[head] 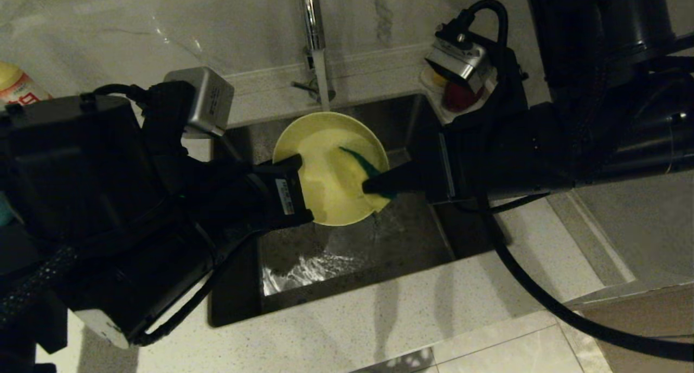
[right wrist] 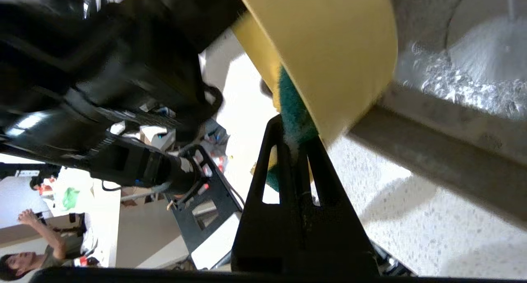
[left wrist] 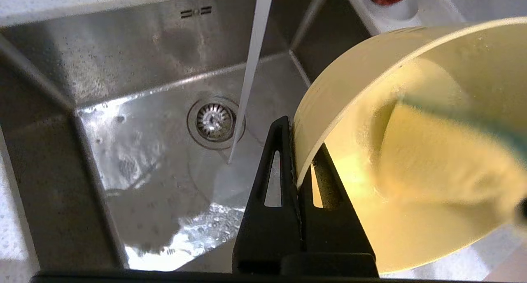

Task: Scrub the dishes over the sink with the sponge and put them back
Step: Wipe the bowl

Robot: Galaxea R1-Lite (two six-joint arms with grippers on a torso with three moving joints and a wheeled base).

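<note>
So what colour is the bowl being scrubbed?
Yellow: the bowl, seen best in the head view.

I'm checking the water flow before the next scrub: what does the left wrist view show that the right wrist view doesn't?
Only the left wrist view shows the drain strainer and the water stream falling beside it. Only the right wrist view shows the sponge's green face pinched in the right gripper. Both show the yellow bowl over the sink; the left gripper clamps its rim.
</note>
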